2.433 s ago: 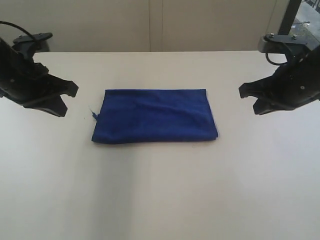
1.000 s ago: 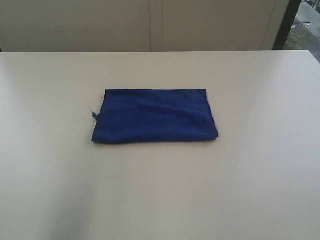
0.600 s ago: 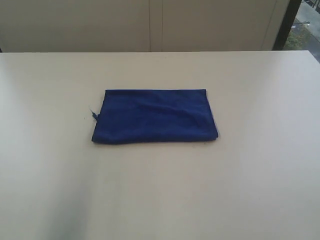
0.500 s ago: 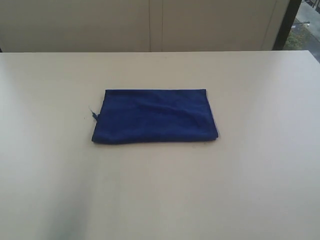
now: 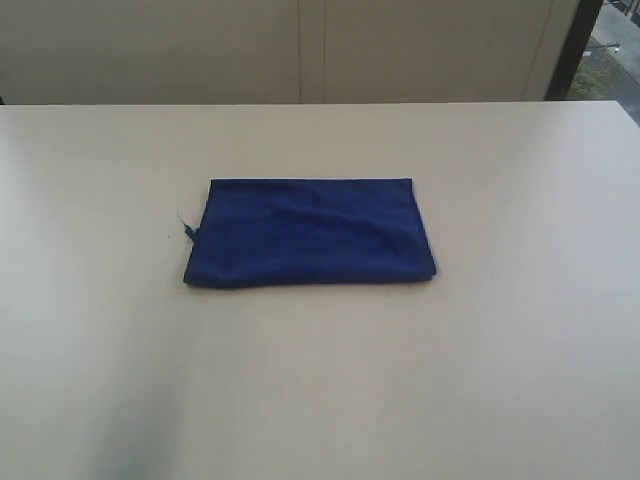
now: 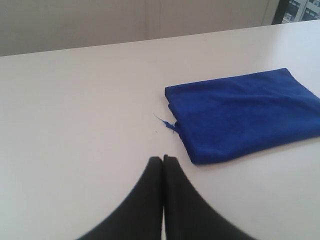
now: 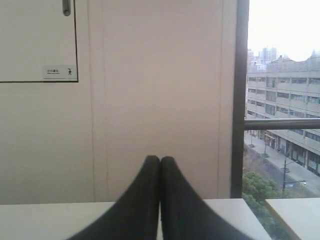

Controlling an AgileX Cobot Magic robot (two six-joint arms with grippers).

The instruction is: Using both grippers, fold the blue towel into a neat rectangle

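Observation:
The blue towel (image 5: 308, 232) lies folded into a flat rectangle in the middle of the pale table (image 5: 320, 380), with a loose thread at its left edge. Neither arm shows in the exterior view. In the left wrist view the left gripper (image 6: 163, 159) is shut and empty, its black fingers pressed together, a short way off the blue towel (image 6: 245, 113). The right gripper (image 7: 160, 159) is also shut with nothing in it; it points at a wall and a window, and the towel does not show in that view.
A beige panelled wall (image 5: 300, 50) runs behind the table's far edge. A dark window frame (image 7: 242, 100) with buildings outside stands at the right.
Both arms, which hung at either side of the towel, have drawn back out of the exterior view. In the last second only the right gripper has moved, and the towel lies as before.

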